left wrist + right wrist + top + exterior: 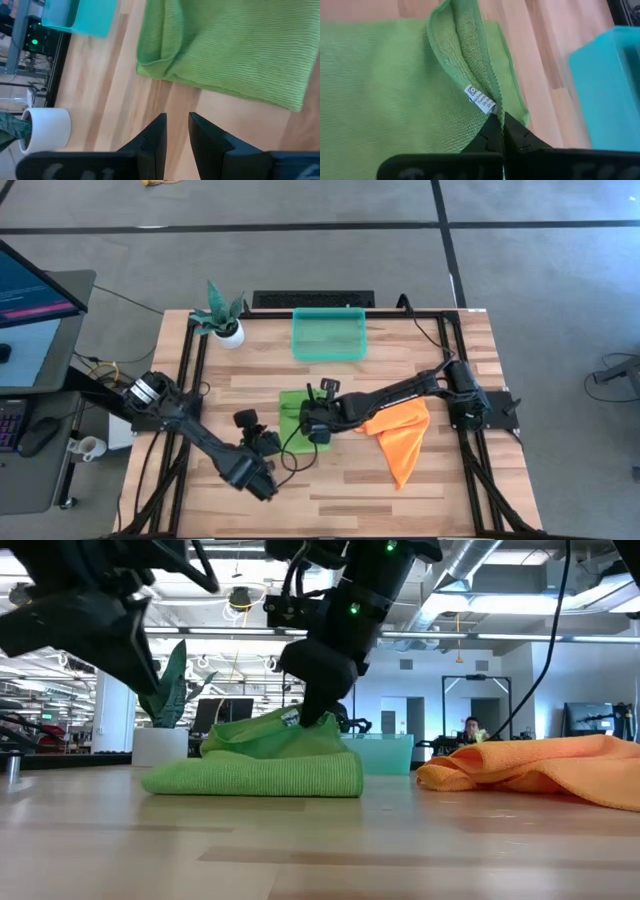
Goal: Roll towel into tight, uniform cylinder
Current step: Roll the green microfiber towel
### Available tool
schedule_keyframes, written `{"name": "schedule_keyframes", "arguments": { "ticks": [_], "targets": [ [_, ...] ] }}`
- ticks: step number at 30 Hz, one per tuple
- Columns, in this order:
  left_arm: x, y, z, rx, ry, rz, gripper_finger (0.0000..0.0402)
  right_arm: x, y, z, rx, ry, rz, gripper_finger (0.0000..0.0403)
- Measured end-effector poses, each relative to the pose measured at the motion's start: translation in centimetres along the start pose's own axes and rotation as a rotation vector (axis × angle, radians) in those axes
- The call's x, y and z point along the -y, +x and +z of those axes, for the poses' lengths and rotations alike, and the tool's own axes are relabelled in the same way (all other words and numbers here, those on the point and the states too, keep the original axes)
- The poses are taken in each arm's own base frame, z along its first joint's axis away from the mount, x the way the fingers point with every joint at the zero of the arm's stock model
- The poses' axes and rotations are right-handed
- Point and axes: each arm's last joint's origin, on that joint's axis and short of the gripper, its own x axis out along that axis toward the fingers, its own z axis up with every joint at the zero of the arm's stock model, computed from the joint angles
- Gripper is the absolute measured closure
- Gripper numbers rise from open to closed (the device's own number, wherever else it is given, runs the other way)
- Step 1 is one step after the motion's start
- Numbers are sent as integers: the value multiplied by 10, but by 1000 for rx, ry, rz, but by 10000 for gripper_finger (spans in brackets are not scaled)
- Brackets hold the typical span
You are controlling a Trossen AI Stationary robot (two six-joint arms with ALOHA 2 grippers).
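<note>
The right gripper (496,131), a pair of dark fingers pressed fully together, pinches a raised fold of the green ribbed microfibre towel (385,85) right at its small white care label (481,100); in the low view that fold stands up as a low peak under the gripper (318,710) while the rest of the towel (260,772) lies flat and doubled on the light wooden slatted table (320,850). From above, the towel (293,412) sits near the table's middle, mostly covered by the right arm's wrist. The left gripper (176,131) hovers off the cloth just beside the towel's near folded edge (220,55), its two dark fingers parted by a narrow gap with only bare wood between them, holding nothing. Beyond that gripper, past the towel, stand a translucent teal plastic bin (80,17) and a small white cylindrical plant pot (46,129). On the far side of the right gripper from the left arm lies a crumpled orange cloth (400,432), apart from the green towel, with the right arm passing over it.
</note>
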Motion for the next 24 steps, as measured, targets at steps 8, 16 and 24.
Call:
{"name": "schedule_keyframes", "arguments": {
  "ticks": [8, 16, 24],
  "targets": [
    [6, -9, -8, 23, -24, -17, 330, 14, 7, 0, -27, 51, -23, 395],
    [6, -9, -8, 22, -42, -19, 330, 20, 16, 1, -36, 74, -6, 362],
    [6, -9, -8, 15, -74, -23, 330, 26, 19, 3, -21, 112, -34, 260]
  ]
}}
